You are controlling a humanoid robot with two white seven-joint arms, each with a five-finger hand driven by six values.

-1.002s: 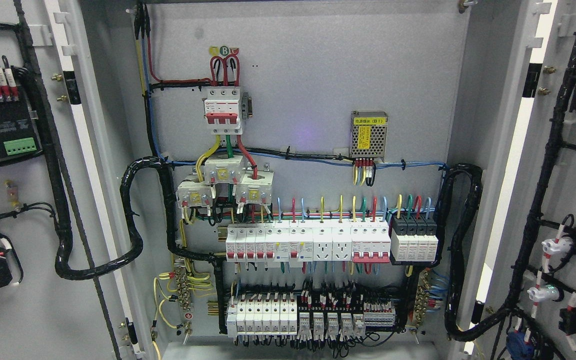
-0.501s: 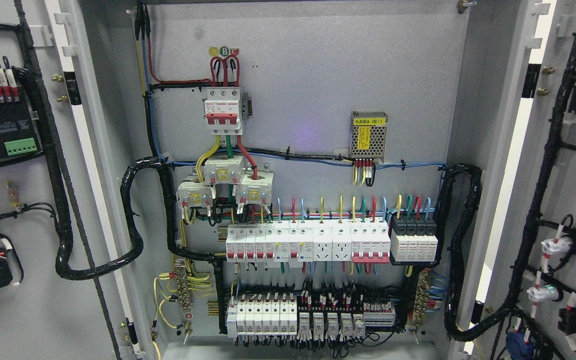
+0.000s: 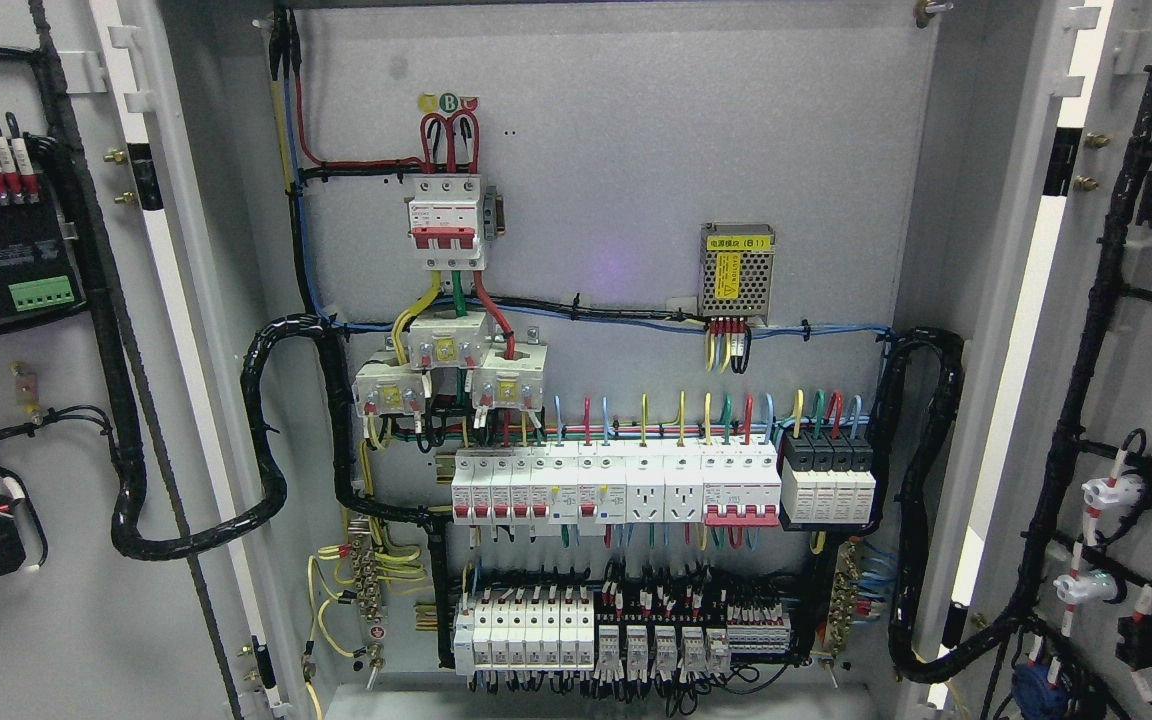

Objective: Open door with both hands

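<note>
Both cabinet doors stand swung wide. The left door (image 3: 66,620) fills the picture's left edge, its inner face carrying black wire bundles and a terminal block. The right door (image 3: 1036,620) fills the right edge, its inner face strung with black cables and small lamp sockets. Between them the grey back panel (image 3: 626,140) of the electrical cabinet shows in full. Neither of my hands nor arms appears in the head view.
On the back panel sit a red-and-white main breaker (image 3: 446,220), a small mesh power supply (image 3: 737,257), a row of white breakers (image 3: 616,485) and lower terminal rows (image 3: 626,630). Thick black cable looms (image 3: 266,500) loop at both sides.
</note>
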